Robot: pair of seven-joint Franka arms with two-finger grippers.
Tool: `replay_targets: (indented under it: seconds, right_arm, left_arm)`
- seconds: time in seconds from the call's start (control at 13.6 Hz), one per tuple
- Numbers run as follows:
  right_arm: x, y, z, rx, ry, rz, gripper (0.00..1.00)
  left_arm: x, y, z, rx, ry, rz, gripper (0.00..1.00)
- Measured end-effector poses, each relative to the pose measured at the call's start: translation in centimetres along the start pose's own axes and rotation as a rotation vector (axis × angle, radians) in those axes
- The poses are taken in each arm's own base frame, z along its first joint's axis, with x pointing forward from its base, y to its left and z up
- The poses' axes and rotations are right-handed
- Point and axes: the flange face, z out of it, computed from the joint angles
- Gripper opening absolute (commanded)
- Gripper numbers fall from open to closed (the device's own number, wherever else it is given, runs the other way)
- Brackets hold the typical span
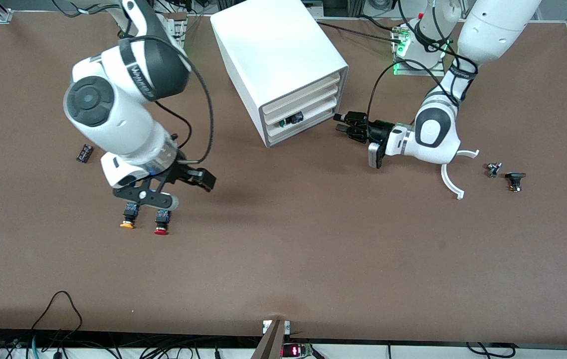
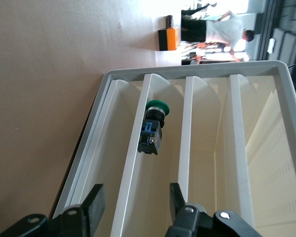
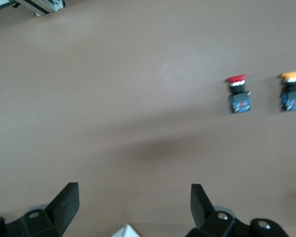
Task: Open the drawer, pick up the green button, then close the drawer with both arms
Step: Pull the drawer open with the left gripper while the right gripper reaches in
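A: Starting at the right arm's end of the table: we see a small black part (image 1: 84, 153) lying alone, then the right gripper (image 1: 198, 180) hanging over bare tabletop with its fingers spread wide and nothing between them. Orange-capped button (image 1: 128, 217) and red-capped button (image 1: 161, 222) sit side by side near it.

B: Middle: the cabinet (image 1: 273, 50). We see the drawer (image 2: 138, 207) pushed out a little, with the button (image 2: 153, 129), green cap, lying inside it.

A: Left gripper (image 1: 349, 125) sits right at the cabinet front, fingers (image 2: 92, 203) open short of the drawer, not clamped.

B: Two small dark parts (image 1: 505, 175) lie toward the left arm's end.
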Motion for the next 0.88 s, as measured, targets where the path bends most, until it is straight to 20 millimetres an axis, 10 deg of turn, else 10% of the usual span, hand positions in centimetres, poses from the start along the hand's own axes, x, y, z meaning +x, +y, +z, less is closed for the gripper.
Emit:
replay_targets:
  seconds: [0.51, 0.88]
  right_arm:
    - [-2.0, -4.2, 0.5, 0.002, 0.015, 0.335, 1.0]
    - [-3.8, -7.0, 1.8, -0.017, -0.001, 0.427, 1.0]
  left_arm:
    - [-2.4, -3.0, 4.7, -0.067, -0.016, 0.007, 0.43]
    - [-3.5, -3.9, 7.6, -0.114, -0.026, 0.019, 0.0]
